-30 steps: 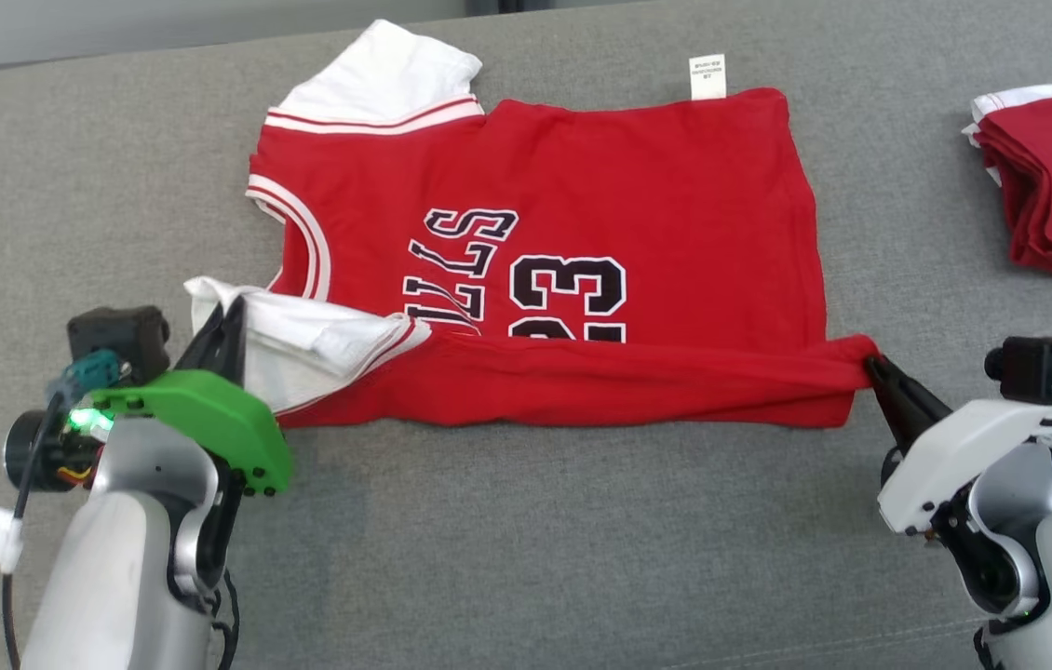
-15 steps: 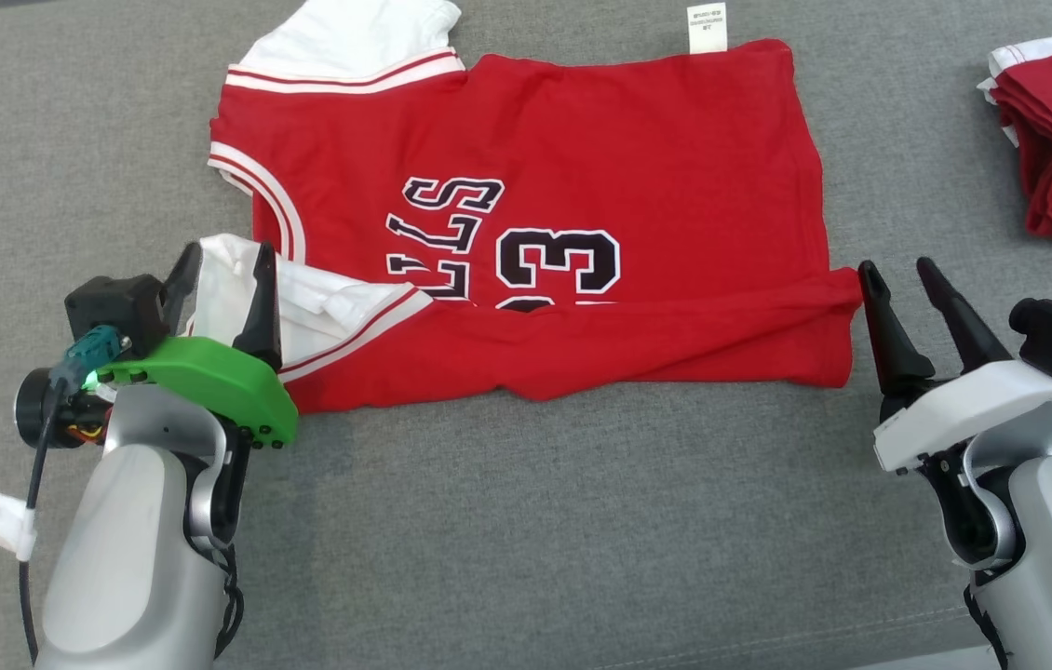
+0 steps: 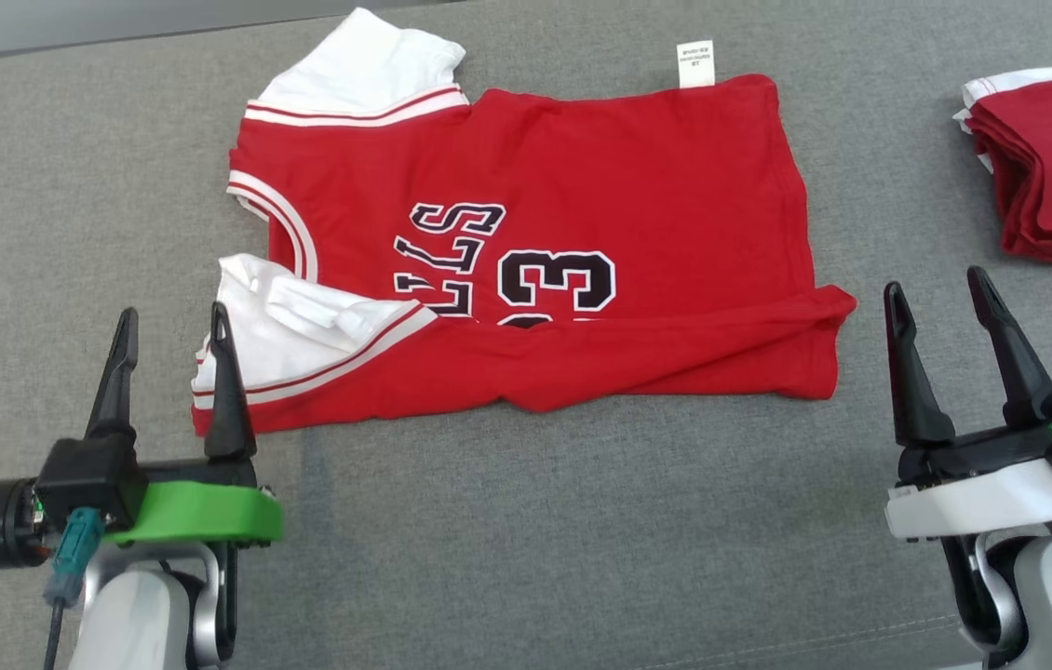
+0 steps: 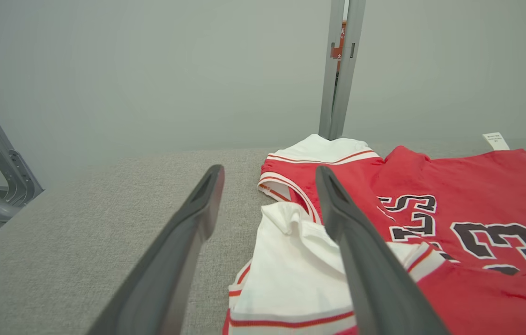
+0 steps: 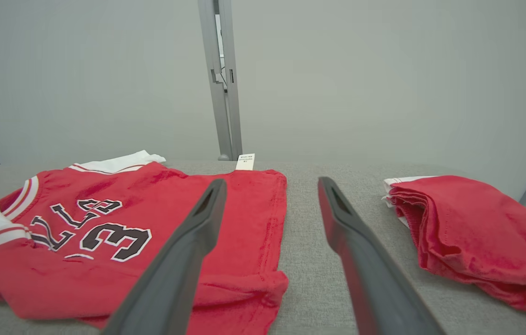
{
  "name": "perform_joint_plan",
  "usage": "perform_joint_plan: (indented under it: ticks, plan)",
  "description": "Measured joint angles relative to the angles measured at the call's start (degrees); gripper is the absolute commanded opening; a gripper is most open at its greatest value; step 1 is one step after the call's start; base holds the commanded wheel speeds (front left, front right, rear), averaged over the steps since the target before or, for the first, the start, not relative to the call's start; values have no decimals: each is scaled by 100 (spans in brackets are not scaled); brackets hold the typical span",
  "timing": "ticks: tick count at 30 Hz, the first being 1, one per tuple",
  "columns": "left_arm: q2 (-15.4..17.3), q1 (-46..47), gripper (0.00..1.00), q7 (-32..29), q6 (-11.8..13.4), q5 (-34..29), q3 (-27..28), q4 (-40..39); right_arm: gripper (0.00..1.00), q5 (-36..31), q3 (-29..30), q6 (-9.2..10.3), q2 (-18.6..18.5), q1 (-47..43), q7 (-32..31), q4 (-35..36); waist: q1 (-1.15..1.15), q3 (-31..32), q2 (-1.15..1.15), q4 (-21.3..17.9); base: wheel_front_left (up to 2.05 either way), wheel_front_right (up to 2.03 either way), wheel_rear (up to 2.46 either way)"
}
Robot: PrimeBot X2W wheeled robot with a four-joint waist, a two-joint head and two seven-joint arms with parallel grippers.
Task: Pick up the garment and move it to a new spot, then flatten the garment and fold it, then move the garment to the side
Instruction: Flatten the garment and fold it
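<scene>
The red shirt [image 3: 582, 177] is spread on the table [image 3: 526, 540], long axis left to right, its near folded edge flanked by the left jaws, closer in, and the right jaws, both seen wide open and empty

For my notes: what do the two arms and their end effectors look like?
The left end effector and right end effector each have two long, dark, tapering fingers. The left sits on a bright green housing, with a black cylindrical module and a teal plug on a dark cable beside it. The right sits on a white housing. The forearms are silver-grey.
</scene>
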State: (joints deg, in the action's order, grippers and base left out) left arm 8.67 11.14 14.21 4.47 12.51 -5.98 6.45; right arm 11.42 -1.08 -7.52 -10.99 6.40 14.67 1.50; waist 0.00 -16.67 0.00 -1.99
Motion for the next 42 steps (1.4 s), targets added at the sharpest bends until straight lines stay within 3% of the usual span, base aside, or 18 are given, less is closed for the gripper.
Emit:
perform_joint_plan:
  ticks: [8,20,28,34,41,42]
  plan:
    - [53,-601,100,-136,158,-45,-7,-468,100,-108,-26,0,237,-405,-157,374,0,205,0,10,0,0,0]
    - [118,-633,100,-339,127,66,-74,-371,100,-103,-22,0,249,-469,-300,402,0,194,0,-5,0,0,0]
    - [24,-405,100,-605,-175,514,-115,694,100,186,-134,0,249,-428,-352,-767,0,-66,0,9,0,0,0]
    - [-4,-60,100,-658,-385,861,20,1386,100,468,-428,-1,294,225,-219,-1746,0,-286,0,-26,0,0,0]
    - [-67,236,100,-912,-706,1315,77,1672,100,740,-724,-1,236,694,-244,-2448,0,-430,0,-22,0,0,0]
    - [-67,267,56,-945,-746,1379,77,1688,84,792,-762,0,216,742,-250,-2491,0,-441,0,-16,0,0,0]
